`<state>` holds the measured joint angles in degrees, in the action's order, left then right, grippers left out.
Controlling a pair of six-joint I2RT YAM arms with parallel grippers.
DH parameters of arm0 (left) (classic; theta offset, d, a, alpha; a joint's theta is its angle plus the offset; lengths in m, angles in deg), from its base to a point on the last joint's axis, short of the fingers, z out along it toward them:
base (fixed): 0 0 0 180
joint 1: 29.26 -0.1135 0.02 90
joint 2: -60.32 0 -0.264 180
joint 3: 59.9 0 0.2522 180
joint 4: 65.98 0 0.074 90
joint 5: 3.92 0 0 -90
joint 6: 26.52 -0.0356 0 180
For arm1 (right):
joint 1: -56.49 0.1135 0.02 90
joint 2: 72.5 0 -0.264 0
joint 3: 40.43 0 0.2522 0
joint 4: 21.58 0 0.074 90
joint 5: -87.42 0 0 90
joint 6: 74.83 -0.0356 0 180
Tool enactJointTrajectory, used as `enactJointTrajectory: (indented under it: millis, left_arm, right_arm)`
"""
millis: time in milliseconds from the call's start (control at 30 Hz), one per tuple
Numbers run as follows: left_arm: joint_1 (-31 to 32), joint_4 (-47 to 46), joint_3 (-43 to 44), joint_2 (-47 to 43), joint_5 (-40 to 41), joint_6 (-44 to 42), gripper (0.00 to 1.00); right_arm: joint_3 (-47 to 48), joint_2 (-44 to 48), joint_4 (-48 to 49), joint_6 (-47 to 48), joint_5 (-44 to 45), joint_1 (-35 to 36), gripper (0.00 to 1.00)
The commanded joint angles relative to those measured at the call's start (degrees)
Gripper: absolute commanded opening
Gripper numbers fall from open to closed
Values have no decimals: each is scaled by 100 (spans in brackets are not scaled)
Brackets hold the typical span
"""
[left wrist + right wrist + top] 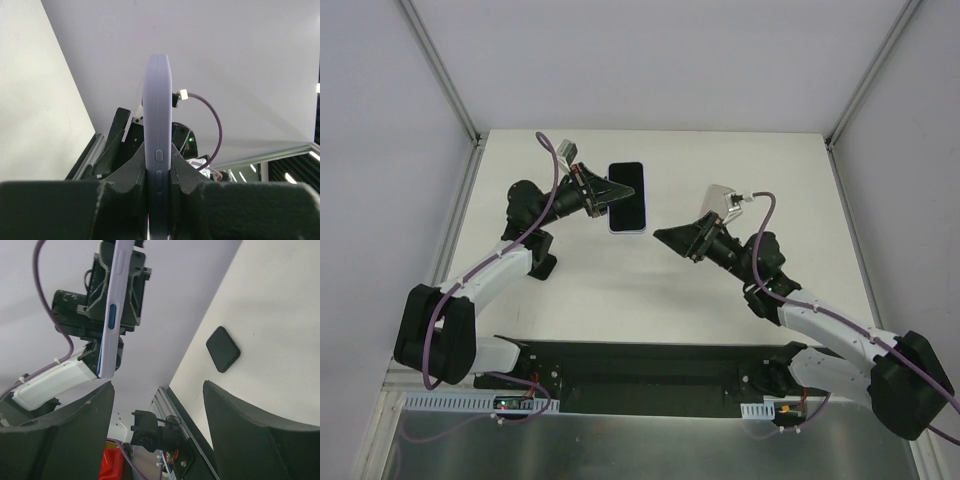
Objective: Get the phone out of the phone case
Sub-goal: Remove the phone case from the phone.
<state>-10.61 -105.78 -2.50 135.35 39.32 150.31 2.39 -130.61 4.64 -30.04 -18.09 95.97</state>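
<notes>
Lavender plastic marks the phone case (157, 110), which is held up off the tabletop (620, 300) in the left claw (603, 196), whose two fingers are pinching it by its front and back faces near the middle of one long side. Seen from above, the dark screen of the phone (627, 195) faces upward with the pale rim of the case showing all round it, so the phone looks fully seated inside and none of it has been peeled free. The right claw (672, 243) hangs a little way off to the side of the case, fingers spread wide with nothing between them, pointed toward the long edge where the side buttons show. By my reading the step in hand is presenting the cased phone for the second arm, with the actual separation not yet begun. The next move probably calls for the right claw to close in on a free corner or edge of the case and bend the rim back off the phone while the left grip stays firm; the risk is that the pinch across both faces clamps phone and case together and hinders the release
</notes>
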Motion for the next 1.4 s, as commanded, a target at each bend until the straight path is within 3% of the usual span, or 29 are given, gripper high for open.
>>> enactJointTrajectory:
  millis: [0, 267, 667, 967, 1133, 1233, 1267, 1367]
  left_arm:
    - [-46, -989, 13, 47, 352, 510, 0]
    - [-46, -1737, -48, 258, 475, 1187, 0]
    - [-46, -1877, -66, 293, 493, 1275, 0]
    - [-46, -1825, -84, 250, 510, 1223, 0]
    - [-46, -1798, -92, 249, 519, 1214, 0]
    - [-46, -1798, -83, 267, 519, 1223, 0]
    - [-46, -1781, -75, 250, 536, 1223, 0]
    - [-46, -1746, -92, 232, 580, 1249, 0]
  right_arm:
    - [-85, -376, 2055, -295, -250, 51, 75]
    - [153, -1378, 3803, -866, -497, 50, 70]
    - [478, -1572, 4351, -1025, -708, 42, 67]
    - [750, -1950, 4483, -1209, -735, 68, 58]
    - [768, -2055, 4623, -1288, -717, 68, 45]
    - [785, -2126, 4781, -1367, -726, 86, 32]
    - [812, -2143, 4773, -1411, -760, 86, 16]
    - [952, -2161, 4782, -1464, -848, 138, 3]
